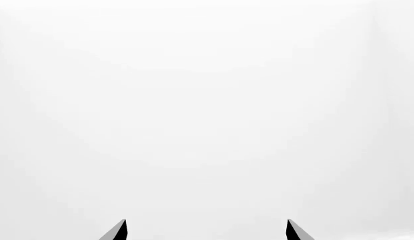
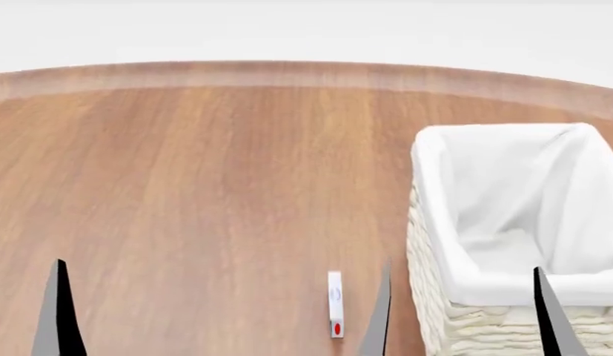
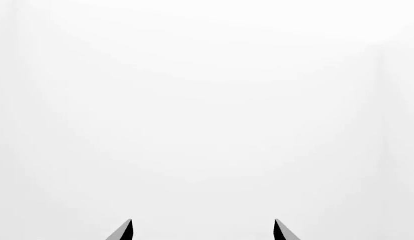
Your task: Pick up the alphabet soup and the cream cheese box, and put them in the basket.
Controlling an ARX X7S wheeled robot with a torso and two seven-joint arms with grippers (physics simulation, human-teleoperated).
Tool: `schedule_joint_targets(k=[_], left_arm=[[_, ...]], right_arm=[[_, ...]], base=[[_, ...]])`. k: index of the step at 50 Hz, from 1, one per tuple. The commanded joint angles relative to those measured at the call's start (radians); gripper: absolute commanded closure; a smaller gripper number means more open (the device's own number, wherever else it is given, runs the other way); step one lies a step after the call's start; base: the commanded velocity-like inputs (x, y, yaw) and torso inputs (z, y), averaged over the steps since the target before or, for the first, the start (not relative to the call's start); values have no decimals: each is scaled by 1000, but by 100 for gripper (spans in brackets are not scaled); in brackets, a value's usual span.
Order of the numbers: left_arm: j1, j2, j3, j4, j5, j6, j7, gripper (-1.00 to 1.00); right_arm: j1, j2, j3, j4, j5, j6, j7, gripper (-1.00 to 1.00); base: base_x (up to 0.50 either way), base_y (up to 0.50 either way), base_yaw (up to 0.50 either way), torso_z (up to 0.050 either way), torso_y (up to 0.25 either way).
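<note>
Nothing was grasped; both jaws stood wide and empty; the right gripper [image 2: 462, 311] must next descend onto the cream cheese box [image 2: 335, 304] beside the basket [image 2: 430, 245].

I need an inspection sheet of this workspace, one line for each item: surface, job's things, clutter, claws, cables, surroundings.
Surface: wooden table, curved far edge.
Job's things: cream cheese box lies on the table, apart from the basket beside it; the basket's visible inside holds only white lining; soup not seen.
Clutter: nothing seen.
Claws: left claw open, empty; right claw open, empty; both wrist views face blank white.
Cables: nothing seen.
Surroundings: plain white beyond the table.
</note>
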Motion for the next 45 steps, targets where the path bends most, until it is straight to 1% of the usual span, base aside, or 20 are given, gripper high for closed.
schedule_joint_targets(k=[1, 45], left_arm=[[0, -6, 9, 1, 9, -6, -9, -100], [-6, -28, 32, -14, 11, -1, -38, -100]], right_arm=[[-4, 5, -4, 2, 0, -4, 6, -100], [-1, 23, -12, 26, 11, -19, 25, -100]], base=[[0, 0, 0, 0, -182], [0, 0, 0, 0, -181]])
